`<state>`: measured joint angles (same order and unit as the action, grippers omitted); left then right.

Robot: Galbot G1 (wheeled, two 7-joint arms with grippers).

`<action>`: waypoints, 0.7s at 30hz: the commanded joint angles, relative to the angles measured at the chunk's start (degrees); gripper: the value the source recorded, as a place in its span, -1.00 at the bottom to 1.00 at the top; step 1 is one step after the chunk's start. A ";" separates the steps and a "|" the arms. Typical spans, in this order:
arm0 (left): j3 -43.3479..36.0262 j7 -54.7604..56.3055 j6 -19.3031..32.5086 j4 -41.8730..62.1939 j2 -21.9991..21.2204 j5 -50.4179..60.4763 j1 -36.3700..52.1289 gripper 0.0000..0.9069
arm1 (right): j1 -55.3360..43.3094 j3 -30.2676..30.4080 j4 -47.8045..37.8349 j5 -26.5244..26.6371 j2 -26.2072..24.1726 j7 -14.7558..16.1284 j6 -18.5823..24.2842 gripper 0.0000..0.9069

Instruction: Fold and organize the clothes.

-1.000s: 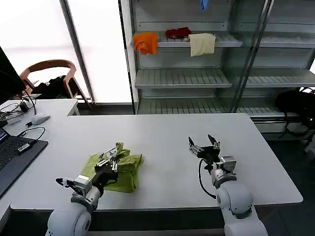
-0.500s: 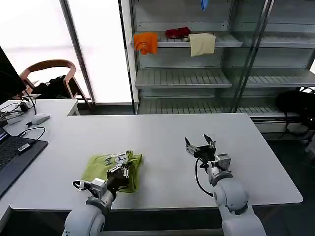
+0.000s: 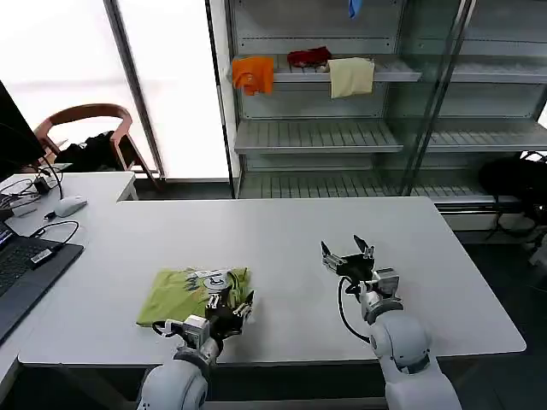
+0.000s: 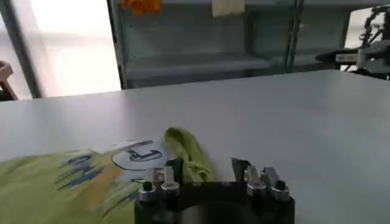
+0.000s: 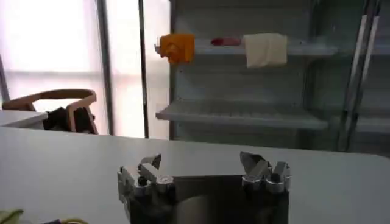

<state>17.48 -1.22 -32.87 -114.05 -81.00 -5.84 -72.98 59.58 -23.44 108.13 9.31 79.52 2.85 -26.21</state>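
1. T-shirt [image 3: 190, 292]: a lime yellow-green bundle, partly folded, lying on the near left part of the white table [image 3: 282, 248]. Its long axis runs left to right along the near table edge. A white printed label faces up near its far right corner, and a rolled fold of cloth lies at the right end.
2. Left gripper [image 3: 229, 309]: low over the table at the shirt's near right corner. In the left wrist view its fingers stand apart on either side of the rolled fold, not pressed on it; jaws open.
3. Right gripper [image 3: 348, 256]: raised above bare table, well to the right of the shirt, fingers spread wide and empty.
4. Shelving [image 3: 342, 94]: beyond the far table edge, carrying orange, red and cream cloths.
5. Laptop [image 3: 21, 269]: at the far left, on a neighbouring desk.
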 commanded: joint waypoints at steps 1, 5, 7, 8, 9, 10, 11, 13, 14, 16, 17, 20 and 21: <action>-1.70 0.83 -0.06 0.81 -2.09 -1.63 0.06 1.00 | 0.00 -0.01 -0.07 -0.14 -0.04 -0.02 0.05 1.00; 0.24 -1.38 4.86 -3.75 -1.41 -7.40 -0.77 1.00 | 0.01 -0.09 0.00 -0.13 -0.01 -0.03 0.09 1.00; 2.33 -1.42 5.78 -7.15 -0.51 -10.71 -1.06 1.00 | -0.01 -0.15 0.06 -0.10 -0.02 -0.09 0.11 1.00; 4.60 -1.78 5.96 -10.34 0.38 -13.45 -1.36 1.00 | -0.01 -0.19 0.11 -0.09 -0.02 -0.09 0.11 1.00; 6.48 -1.89 5.98 -12.12 1.45 -15.22 -1.53 1.00 | -0.05 -0.25 0.17 -0.05 -0.10 -0.10 0.10 1.00; 9.03 -2.25 6.00 -13.87 2.32 -16.12 -1.58 1.00 | -0.06 -0.34 0.26 0.03 -0.18 -0.08 0.11 1.00; 11.98 -2.70 5.90 -14.92 3.12 -16.68 -1.61 1.00 | -0.11 -0.33 0.26 0.06 -0.21 -0.08 0.12 1.00; 20.30 -5.12 5.81 -15.18 4.14 -16.56 -1.21 1.00 | -0.24 -0.28 0.32 0.05 -0.18 -0.13 0.13 1.00; 23.40 -5.80 5.57 -14.66 4.51 -16.61 -0.92 1.00 | -0.30 -0.22 0.34 0.05 -0.14 -0.13 0.13 1.00; 29.37 -6.45 5.31 -11.84 6.49 -17.89 -0.67 1.00 | -0.30 -0.14 0.30 0.04 -0.04 -0.15 0.16 1.00; 32.05 -7.09 5.06 -10.06 7.30 -18.08 -0.61 1.00 | -0.31 -0.09 0.25 0.02 0.03 -0.17 0.18 1.00; 35.96 -8.46 3.35 -4.61 9.14 -20.16 -1.14 1.00 | -0.35 0.01 0.01 -0.05 0.08 -0.19 0.22 1.00; 36.15 -8.80 3.32 -2.65 9.43 -20.22 -1.72 1.00 | -0.37 0.00 -0.04 -0.06 0.10 -0.23 0.23 1.00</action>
<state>35.51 -6.19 -28.99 -121.99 -76.32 -19.72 -73.98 59.23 -23.43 108.22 9.27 79.58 2.64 -26.02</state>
